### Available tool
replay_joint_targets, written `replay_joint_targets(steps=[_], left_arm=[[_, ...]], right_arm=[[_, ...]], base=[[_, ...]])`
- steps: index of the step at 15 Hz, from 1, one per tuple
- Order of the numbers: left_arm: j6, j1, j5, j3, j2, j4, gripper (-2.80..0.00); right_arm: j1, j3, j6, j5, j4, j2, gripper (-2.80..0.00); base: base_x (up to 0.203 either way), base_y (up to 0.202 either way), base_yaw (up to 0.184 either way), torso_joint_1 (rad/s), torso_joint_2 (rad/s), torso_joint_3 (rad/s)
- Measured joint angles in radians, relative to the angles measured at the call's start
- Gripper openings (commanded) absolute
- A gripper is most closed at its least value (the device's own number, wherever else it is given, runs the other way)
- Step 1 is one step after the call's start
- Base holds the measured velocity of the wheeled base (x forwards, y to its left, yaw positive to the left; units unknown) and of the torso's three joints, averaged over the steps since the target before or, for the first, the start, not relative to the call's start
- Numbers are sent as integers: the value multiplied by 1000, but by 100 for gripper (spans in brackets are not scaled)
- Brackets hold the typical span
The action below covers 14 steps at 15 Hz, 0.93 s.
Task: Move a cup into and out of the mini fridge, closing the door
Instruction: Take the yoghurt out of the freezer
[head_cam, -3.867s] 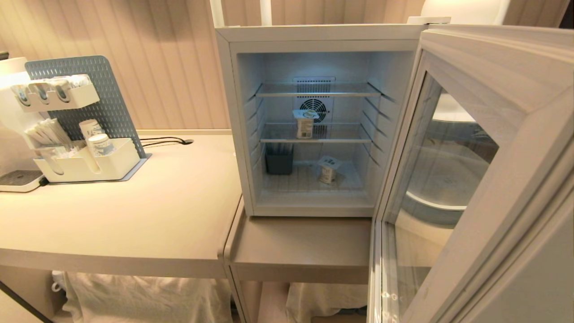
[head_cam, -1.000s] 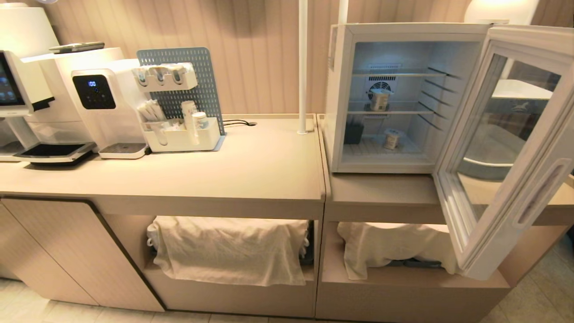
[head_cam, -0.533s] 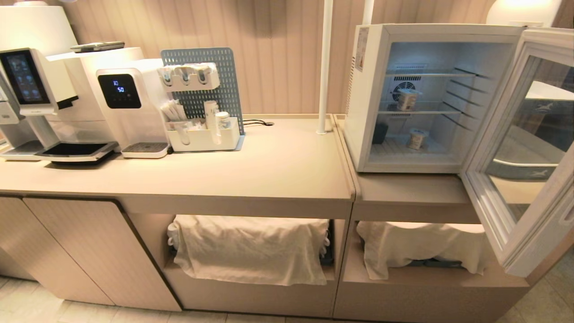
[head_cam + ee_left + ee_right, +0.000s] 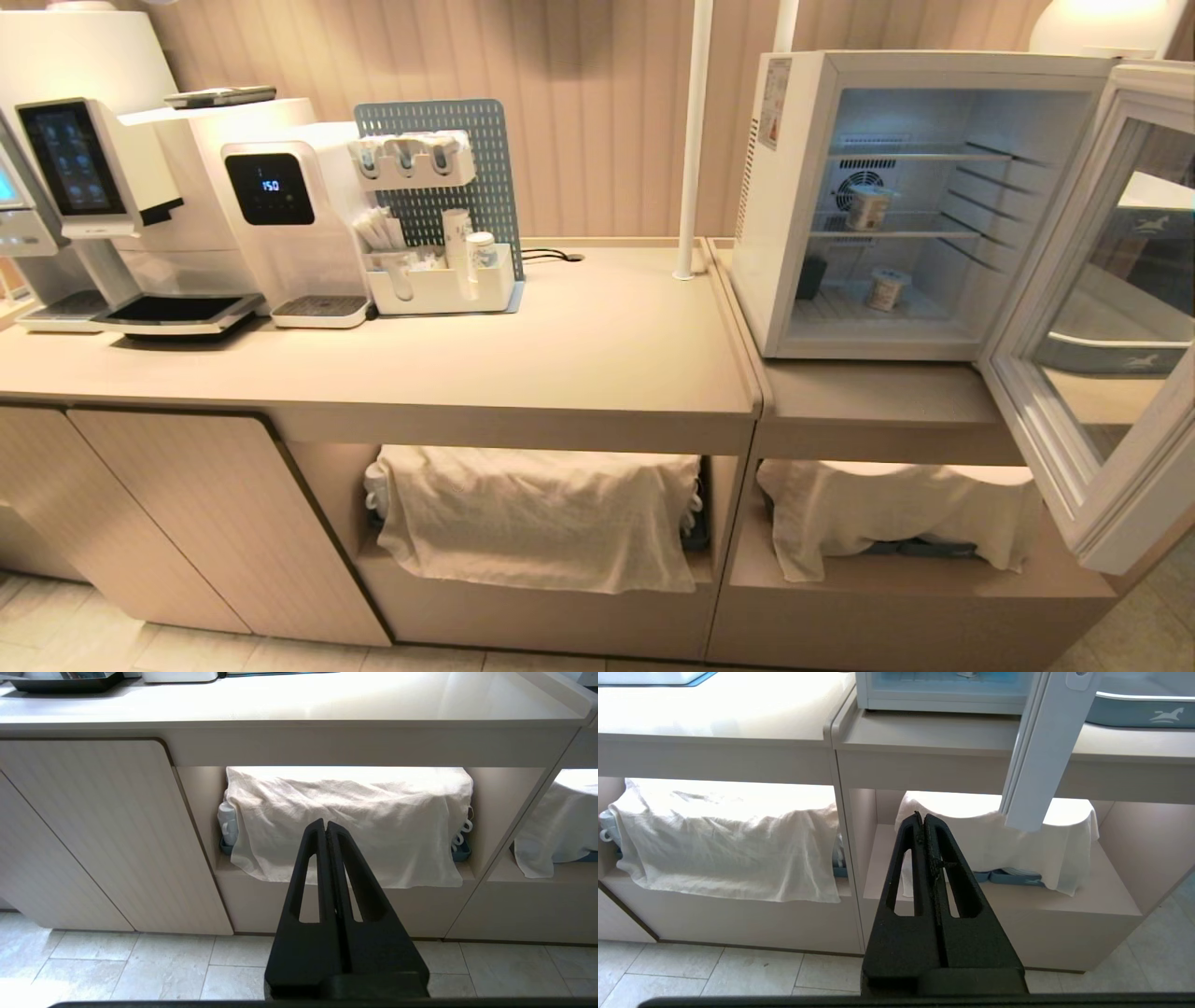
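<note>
head view: fridge (image 4: 780,205) on table (image 4: 560,364), door (image 4: 1092,308) wide open, 2 cups (image 4: 866,206) inside; left pincer (image 4: 325,828) & right pincer (image 4: 923,821) both together, empty, low. prob approach step; next needs reaching in for a cup

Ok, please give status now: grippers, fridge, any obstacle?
Left gripper, right gripper shut, empty, low. Mini fridge door wide open; two cups inside. No obstacle seen.

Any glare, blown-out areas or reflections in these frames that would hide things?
Head view: the mini fridge interior is lit bluish and readable; the door glass is see-through; the lamp at top right is blown out. Left wrist view: the countertop is washed out by glare; the shut left gripper stays sharp. Right wrist view: the countertop and the cloths' upper edges bloom white.
</note>
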Motion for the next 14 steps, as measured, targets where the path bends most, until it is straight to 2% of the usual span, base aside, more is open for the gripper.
replay_joint_targets(steps=[2, 14], left_arm=[[0, 0, 0, 0, 0, 0, -280], [-1, 0, 0, 0, 0, 0, -280]], right_arm=[[0, 0, 0, 0, 0, 0, -280], [0, 0, 0, 0, 0, 0, -280]], base=[[120, 0, -2, 0, -4, 12], [194, 0, 0, 3, 4, 2]])
